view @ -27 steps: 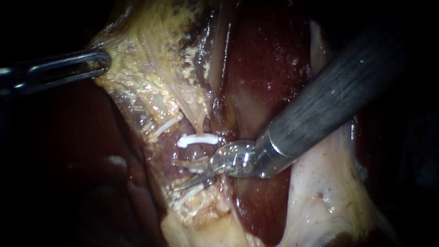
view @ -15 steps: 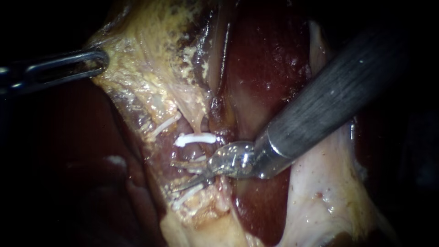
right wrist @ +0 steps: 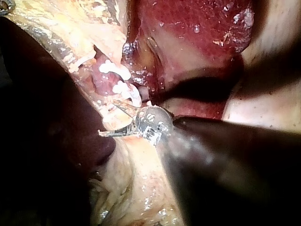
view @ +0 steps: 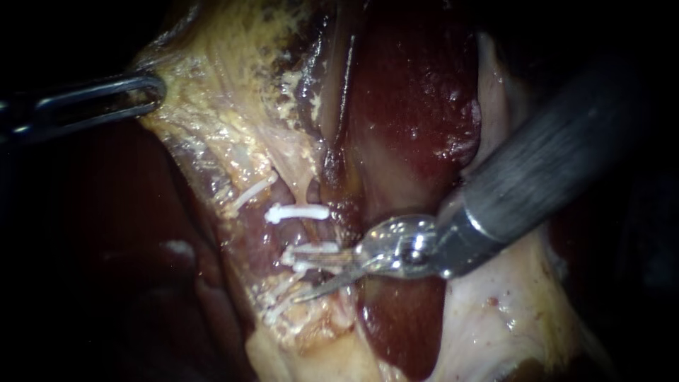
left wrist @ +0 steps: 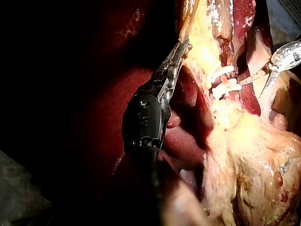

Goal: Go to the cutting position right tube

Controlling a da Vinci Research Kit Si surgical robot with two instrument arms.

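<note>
A pink tube (view: 291, 232) runs down the pale tissue, crossed by a white clip (view: 297, 212) and a second clip (view: 310, 249) lower down. My right instrument (view: 300, 277) comes in from the upper right. Its two thin blades are open, the upper one lying along the second clip and the lower one pointing at more white clips (view: 283, 298) below. The right wrist view shows the same spread blades (right wrist: 107, 118) just short of the clips (right wrist: 120, 77). My left instrument (view: 150, 92) is shut on the edge of the yellowish tissue (view: 226, 99), as the left wrist view confirms (left wrist: 181, 49).
Dark red liver (view: 417, 106) fills the middle behind the right shaft (view: 552, 163). Pale tissue (view: 495, 318) spreads at the lower right. A thin white strand (view: 251, 192) lies above the clips. The left of the view is dark.
My right instrument has drawn back to the right and slightly down, uncovering the second clip. Its blades stay open. The left instrument holds as before.
</note>
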